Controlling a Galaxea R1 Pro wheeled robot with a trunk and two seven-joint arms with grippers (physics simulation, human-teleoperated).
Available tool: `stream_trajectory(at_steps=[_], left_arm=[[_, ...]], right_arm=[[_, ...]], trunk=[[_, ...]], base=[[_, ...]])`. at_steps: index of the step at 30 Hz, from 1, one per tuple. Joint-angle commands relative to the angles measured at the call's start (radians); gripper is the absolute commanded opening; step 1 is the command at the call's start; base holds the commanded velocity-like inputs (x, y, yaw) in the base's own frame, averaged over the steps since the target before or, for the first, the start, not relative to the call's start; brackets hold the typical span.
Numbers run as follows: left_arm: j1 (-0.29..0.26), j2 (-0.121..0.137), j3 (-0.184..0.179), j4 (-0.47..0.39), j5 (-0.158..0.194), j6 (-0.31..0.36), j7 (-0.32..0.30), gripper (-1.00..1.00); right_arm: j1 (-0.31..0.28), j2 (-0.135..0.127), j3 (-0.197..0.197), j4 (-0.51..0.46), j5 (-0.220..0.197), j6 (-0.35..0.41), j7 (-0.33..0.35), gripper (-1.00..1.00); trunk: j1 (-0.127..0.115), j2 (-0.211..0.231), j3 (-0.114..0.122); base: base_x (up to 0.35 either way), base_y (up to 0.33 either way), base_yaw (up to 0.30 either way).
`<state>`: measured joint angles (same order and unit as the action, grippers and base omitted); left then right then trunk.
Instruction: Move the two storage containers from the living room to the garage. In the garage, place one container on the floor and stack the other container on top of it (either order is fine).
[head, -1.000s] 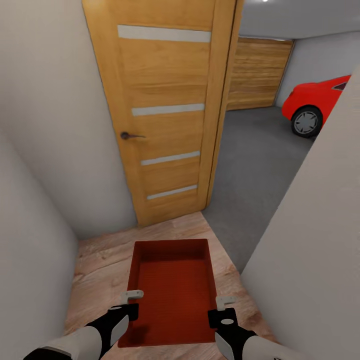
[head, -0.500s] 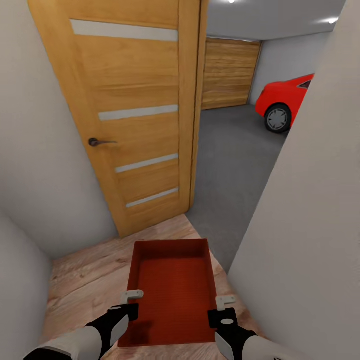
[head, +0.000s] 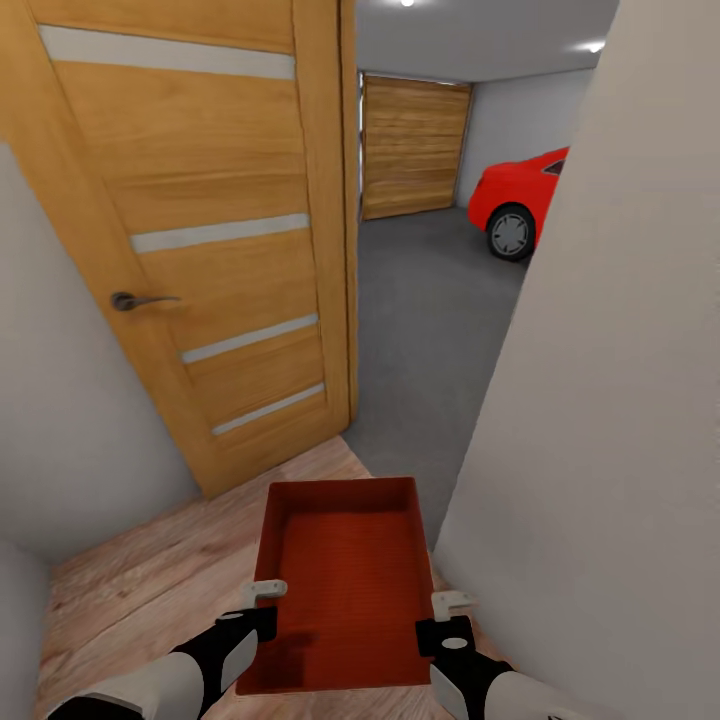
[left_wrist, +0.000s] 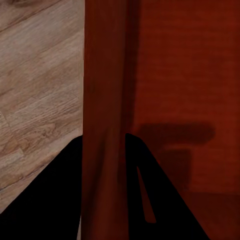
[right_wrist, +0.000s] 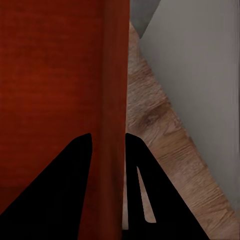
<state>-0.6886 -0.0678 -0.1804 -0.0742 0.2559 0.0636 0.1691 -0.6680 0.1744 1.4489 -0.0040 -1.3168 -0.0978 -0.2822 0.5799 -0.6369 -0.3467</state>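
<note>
Wood-plank floor (head: 150, 570) ends just ahead where the garage's dark grey floor (head: 420, 320) begins past the open door (head: 200, 240). You're mid-carry: the left gripper (head: 262, 602) and right gripper (head: 445, 610) each clamp a long wall of the storage container (head: 345, 590). Next, steer between door and wall (head: 610, 400).

The red car (head: 515, 200) in the garage is half hidden behind the pale wall (head: 620, 400) on the right. The open wooden door (head: 200, 230) runs off the head view's top edge. The near end of the orange-red bin (head: 345, 590) lies between both arms, its underside unseen.
</note>
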Motion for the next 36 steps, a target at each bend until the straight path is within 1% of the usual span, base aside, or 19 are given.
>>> stream_trajectory(at_steps=[1, 21, 29, 36], left_arm=[[0.0, 0.011, 0.071, -0.001, 0.037, 0.008, 0.013, -1.0], [0.0, 0.011, 0.071, -0.001, 0.037, 0.008, 0.013, -1.0], [0.0, 0.011, 0.071, -0.001, 0.037, 0.008, 0.012, -1.0], [0.0, 0.011, 0.071, -0.001, 0.037, 0.008, 0.013, -1.0]], right_arm=[[-0.001, -0.003, -0.013, -0.001, 0.007, -0.02, -0.014, -1.0], [-0.001, -0.002, -0.013, -0.001, 0.007, -0.02, -0.014, -1.0], [0.0, -0.001, -0.013, -0.001, 0.007, -0.02, -0.014, -1.0], [-0.001, -0.001, -0.013, -0.001, 0.007, -0.02, -0.014, -1.0]], trunk=[[0.0, -0.001, -0.001], [0.0, -0.001, -0.001], [0.0, -0.001, -0.001], [0.0, -0.001, -0.001]], base=[[0.174, 0.072, -0.093], [0.24, 0.209, -0.009], [0.238, 0.213, -0.217], [0.049, 0.04, -0.245]])
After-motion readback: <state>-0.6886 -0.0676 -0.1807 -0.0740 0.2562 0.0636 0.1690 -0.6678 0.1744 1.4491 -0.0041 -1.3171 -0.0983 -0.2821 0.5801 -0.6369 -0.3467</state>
